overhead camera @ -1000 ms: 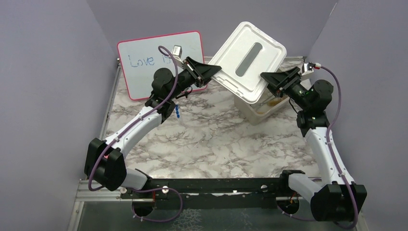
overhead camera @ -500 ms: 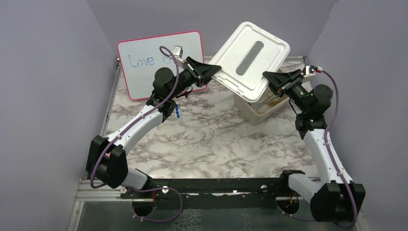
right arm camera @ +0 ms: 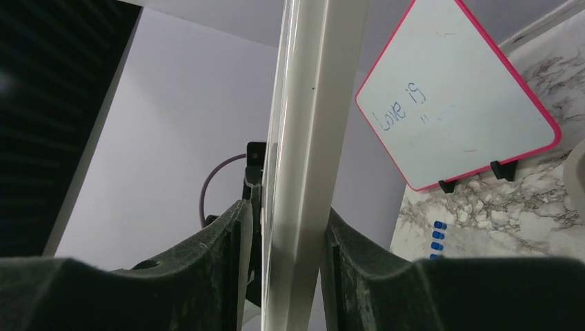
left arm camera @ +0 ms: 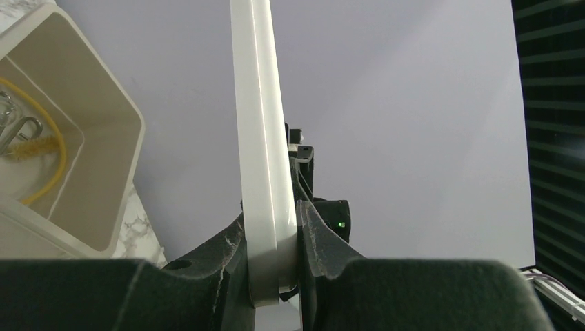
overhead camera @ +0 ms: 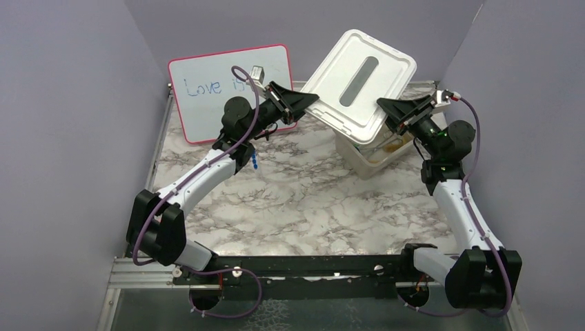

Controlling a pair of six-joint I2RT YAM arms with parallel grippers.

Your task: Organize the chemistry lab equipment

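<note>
My left gripper holds the beige tub lid (overhead camera: 360, 79) tilted in the air above the beige tub (overhead camera: 359, 163). My left gripper (overhead camera: 312, 107) is shut on the lid's left edge (left arm camera: 259, 138). My right gripper (overhead camera: 384, 107) is closing on its right edge (right arm camera: 310, 103). In the left wrist view the tub (left arm camera: 103, 200) holds the amber hose (left arm camera: 58, 148) and wire tongs (left arm camera: 17, 131). The hose also shows in the top view (overhead camera: 393, 146). The clear tubes with blue caps (overhead camera: 255, 161) lie on the table beside my left arm and also show in the right wrist view (right arm camera: 437, 241).
The pink-framed whiteboard (overhead camera: 214, 86) stands at the back left, right behind my left arm, and also shows in the right wrist view (right arm camera: 455, 103). Purple walls close in the marble table (overhead camera: 296, 200) on three sides.
The lid has barely moved. My right gripper has closed further. My left grip is unchanged.
</note>
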